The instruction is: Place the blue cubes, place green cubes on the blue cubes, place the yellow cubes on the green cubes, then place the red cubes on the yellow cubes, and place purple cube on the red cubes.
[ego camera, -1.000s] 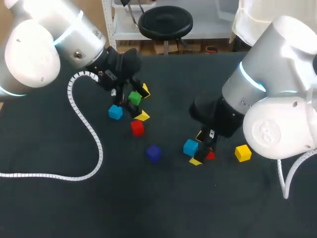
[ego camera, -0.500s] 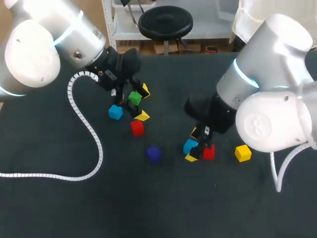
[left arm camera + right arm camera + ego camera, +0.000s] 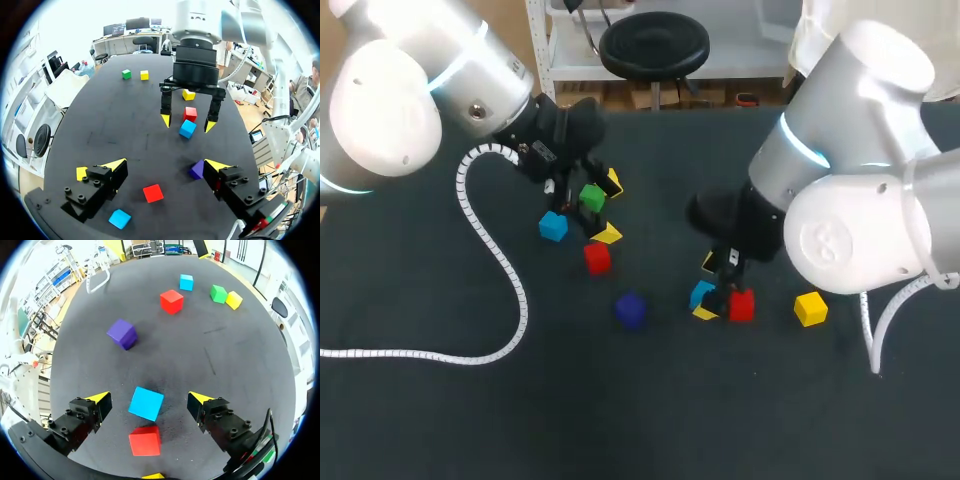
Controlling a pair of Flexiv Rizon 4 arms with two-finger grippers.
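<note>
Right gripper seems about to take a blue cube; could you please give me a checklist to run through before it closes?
1. The right gripper is open: ok, its fingers stand apart.
2. The blue cube is between the fingers: ok, a yellow tip on each side.
3. The cube is square to the fingers: not ok, it sits slightly turned.
4. The red cube is clear of the grasp: cannot tell; it lies close beside the blue cube, under the gripper.
5. The left gripper is out of the way: ok, open and well apart.
6. The fingers are low enough: cannot tell.
</note>
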